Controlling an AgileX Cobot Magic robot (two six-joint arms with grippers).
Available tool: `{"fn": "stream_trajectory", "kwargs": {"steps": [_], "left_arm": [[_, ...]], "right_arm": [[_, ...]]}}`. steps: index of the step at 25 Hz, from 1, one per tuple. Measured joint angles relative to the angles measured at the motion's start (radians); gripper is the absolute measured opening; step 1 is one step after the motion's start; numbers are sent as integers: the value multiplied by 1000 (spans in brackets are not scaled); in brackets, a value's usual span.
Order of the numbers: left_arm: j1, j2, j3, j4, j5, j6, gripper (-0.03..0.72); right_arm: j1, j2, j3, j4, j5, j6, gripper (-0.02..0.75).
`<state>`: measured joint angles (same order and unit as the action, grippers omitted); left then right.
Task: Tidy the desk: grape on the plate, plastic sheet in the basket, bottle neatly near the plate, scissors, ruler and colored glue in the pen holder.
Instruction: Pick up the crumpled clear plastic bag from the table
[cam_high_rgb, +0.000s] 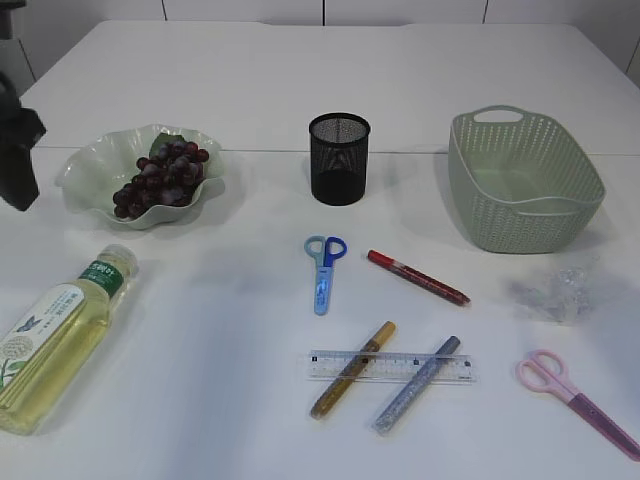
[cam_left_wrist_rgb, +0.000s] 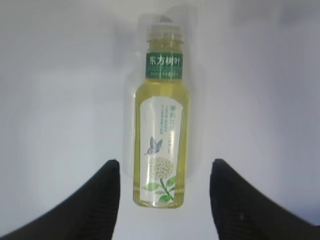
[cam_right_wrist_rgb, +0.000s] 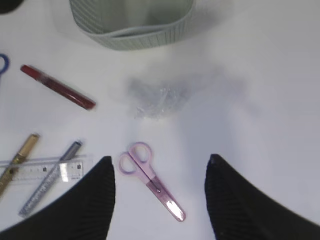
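Dark grapes (cam_high_rgb: 160, 176) lie on the pale green wavy plate (cam_high_rgb: 88, 172). The bottle (cam_high_rgb: 55, 335) of yellow drink lies on its side at the front left. My left gripper (cam_left_wrist_rgb: 164, 165) is open above it, a finger on each side of the bottle's base (cam_left_wrist_rgb: 161, 125), not touching. My right gripper (cam_right_wrist_rgb: 160, 160) is open and empty above the pink scissors (cam_right_wrist_rgb: 150, 180). The crumpled clear plastic sheet (cam_right_wrist_rgb: 155, 97) lies between them and the basket (cam_right_wrist_rgb: 132, 37). Blue scissors (cam_high_rgb: 324, 265), the ruler (cam_high_rgb: 390, 366) and red (cam_high_rgb: 417, 277), gold (cam_high_rgb: 352, 368) and silver (cam_high_rgb: 417, 383) glue sticks lie mid-table.
The black mesh pen holder (cam_high_rgb: 339, 158) stands at the middle back. The green basket (cam_high_rgb: 522, 180) stands at the back right. The gold and silver glue sticks lie across the ruler. A dark part of the left arm (cam_high_rgb: 18, 150) shows at the left edge.
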<state>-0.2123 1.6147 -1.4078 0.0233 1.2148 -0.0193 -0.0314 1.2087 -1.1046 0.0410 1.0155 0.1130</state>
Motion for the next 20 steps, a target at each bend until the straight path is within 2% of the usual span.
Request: {"fn": "stream_trajectory", "kwargs": {"steps": [6, 9, 13, 20], "left_arm": [[0, -137, 179, 0, -31, 0, 417], [0, -206, 244, 0, -33, 0, 417], [0, -263, 268, 0, -33, 0, 417], [0, -288, 271, 0, -41, 0, 416]], "right_arm": [[0, 225, -21, 18, 39, -98, 463], [0, 303, -23, 74, 9, -187, 514], [0, 393, -27, 117, -46, -267, 616], [0, 487, -28, 120, -136, -290, 642]]}}
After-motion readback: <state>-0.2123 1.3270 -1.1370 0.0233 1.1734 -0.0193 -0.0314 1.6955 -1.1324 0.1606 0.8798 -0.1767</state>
